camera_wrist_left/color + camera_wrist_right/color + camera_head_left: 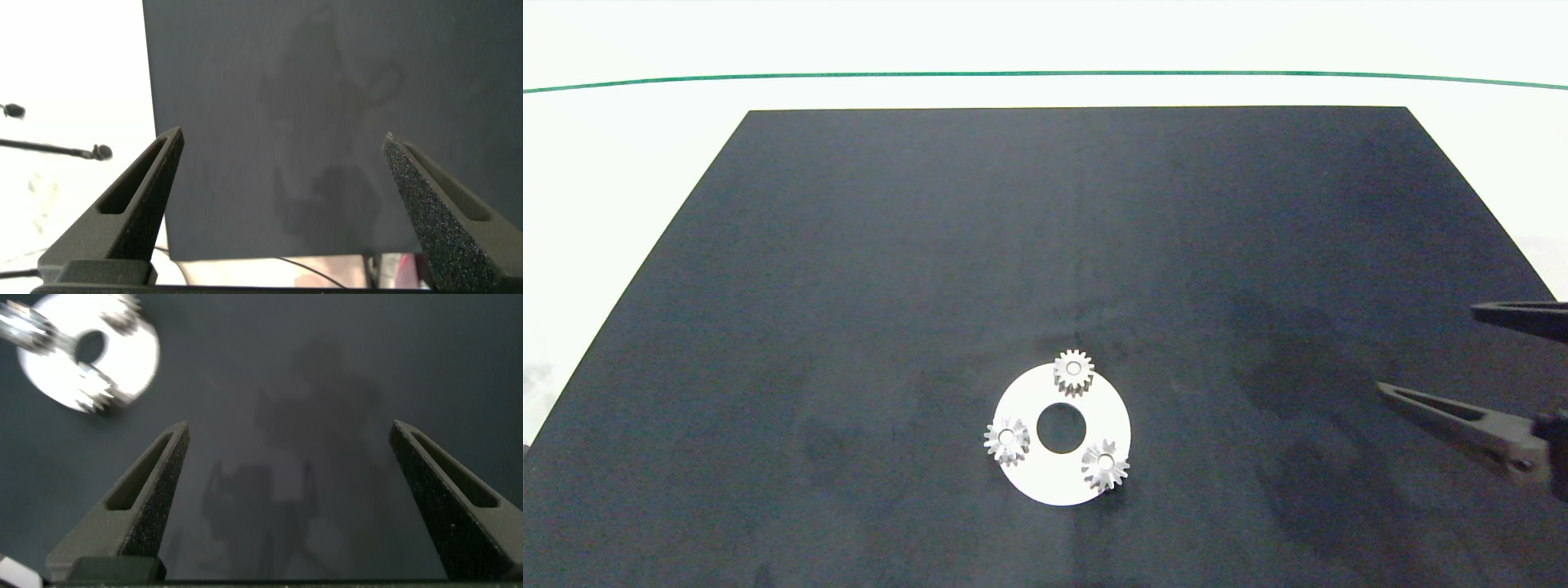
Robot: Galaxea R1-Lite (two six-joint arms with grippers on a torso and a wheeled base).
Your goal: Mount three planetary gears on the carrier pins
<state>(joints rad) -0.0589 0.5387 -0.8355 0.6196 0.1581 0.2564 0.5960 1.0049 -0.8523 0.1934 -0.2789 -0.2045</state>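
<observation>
A: Where are the planetary gears?

B: All three sit over the carrier pins on the white disc; full seating is probably unverifiable.

A: Risk?

B: The right end effector, spread empty near the bench's edge, could nudge the disc. The left end effector hangs released.

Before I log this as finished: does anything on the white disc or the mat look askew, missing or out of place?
Nothing stands out. All three planetary gears sit flat on the white disc, evenly spaced around its centre hole. The right end effector is open and clear at the mat's right edge; the left end effector is open, away over the mat.
</observation>
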